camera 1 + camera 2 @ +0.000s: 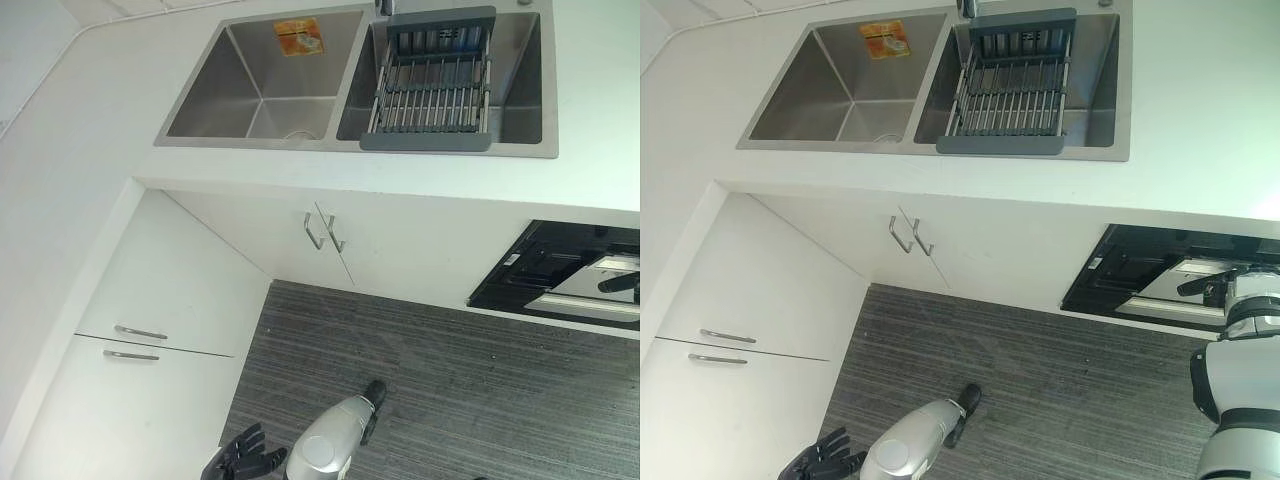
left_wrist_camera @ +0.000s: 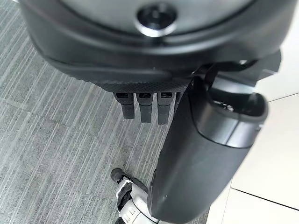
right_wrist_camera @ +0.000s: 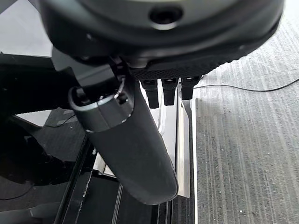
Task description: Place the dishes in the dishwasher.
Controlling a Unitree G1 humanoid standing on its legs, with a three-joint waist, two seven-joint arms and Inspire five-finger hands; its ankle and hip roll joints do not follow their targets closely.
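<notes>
The dishwasher [image 1: 530, 268] is a dark closed front under the counter on the right, with a silver metal panel [image 1: 1180, 290] on it. My right hand [image 1: 1207, 285] reaches to its front, fingers [image 3: 163, 93] straight and holding nothing, just above the silver edge [image 3: 182, 140]. Low at the near left, my left hand [image 1: 243, 455] hangs open over the carpet, its fingers [image 2: 145, 106] straight and nothing in it. I see no dishes on the counter or in the sink.
A steel double sink [image 1: 260, 100] is set in the white counter [image 1: 1200, 120]; a grey drying rack [image 1: 432, 90] lies across its right basin. White cupboard doors with bar handles [image 1: 323, 232] stand below. Grey striped carpet [image 1: 420, 380] covers the floor.
</notes>
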